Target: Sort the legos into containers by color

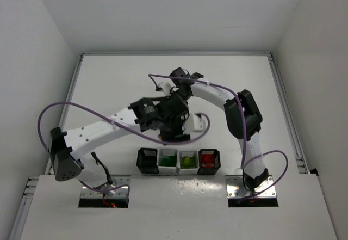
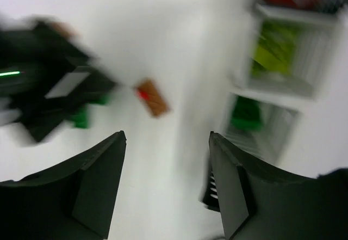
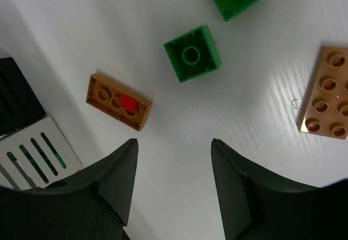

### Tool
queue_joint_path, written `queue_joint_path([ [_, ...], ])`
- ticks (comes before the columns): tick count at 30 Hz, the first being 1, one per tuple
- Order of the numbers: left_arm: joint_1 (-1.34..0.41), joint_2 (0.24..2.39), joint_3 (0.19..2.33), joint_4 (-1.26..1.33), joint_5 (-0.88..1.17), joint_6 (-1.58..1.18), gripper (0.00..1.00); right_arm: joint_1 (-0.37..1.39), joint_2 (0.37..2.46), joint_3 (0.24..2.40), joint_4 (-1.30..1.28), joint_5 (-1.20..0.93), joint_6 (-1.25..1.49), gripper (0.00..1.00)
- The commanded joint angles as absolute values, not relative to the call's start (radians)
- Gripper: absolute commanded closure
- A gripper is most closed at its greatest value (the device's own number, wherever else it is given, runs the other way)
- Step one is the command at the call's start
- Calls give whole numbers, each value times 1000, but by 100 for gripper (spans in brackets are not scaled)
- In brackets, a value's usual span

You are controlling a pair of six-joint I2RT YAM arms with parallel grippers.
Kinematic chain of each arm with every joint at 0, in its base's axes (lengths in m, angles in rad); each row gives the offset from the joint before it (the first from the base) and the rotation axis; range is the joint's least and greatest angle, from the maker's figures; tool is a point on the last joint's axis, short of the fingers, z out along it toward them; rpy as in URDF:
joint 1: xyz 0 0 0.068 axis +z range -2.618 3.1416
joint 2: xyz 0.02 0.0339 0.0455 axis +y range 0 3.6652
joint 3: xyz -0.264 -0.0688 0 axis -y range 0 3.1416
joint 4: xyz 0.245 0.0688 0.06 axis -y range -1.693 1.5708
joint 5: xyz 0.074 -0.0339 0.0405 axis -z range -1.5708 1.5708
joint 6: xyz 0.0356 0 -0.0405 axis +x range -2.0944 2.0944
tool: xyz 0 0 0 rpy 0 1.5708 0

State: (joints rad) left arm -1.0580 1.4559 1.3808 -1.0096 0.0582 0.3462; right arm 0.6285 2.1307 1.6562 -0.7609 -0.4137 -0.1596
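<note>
Green lego, orange-brown lego

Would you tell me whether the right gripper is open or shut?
Open: in the right wrist view the right gripper has its jaws well apart, with nothing held between them.

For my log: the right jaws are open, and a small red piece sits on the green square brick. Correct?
No. The red piece sits on the small brown brick, not the green square brick; the right wrist view shows this. The jaws are open.
</note>
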Motion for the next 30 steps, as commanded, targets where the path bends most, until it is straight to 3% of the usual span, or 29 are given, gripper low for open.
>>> queue_joint_path([
  [1,-916,1352,1554,-879,-58,241,31,647,2145,1698,-741,-394,-186,43],
  [8,-686,1221,1556,-688,-182,97,18,667,2192,1730,-724,-371,-181,41],
  [9,-669,1194,1543,-674,-202,84,15,667,2201,1730,-724,-371,-163,35],
  [11,-625,1172,1508,-649,-250,49,10,676,2221,1756,-715,-371,-144,15],
  [16,-549,1117,1453,-615,-299,26,5,689,2230,1756,-671,-328,-126,8],
  [18,-519,1095,1427,-606,-299,6,5,701,2240,1756,-649,-310,-126,1],
  [24,-465,1051,1390,-597,-319,-69,4,719,2287,1824,-657,-321,-172,1],
  [30,-410,1042,1390,-597,-357,-101,1,739,2350,1871,-686,-307,-201,8],
])
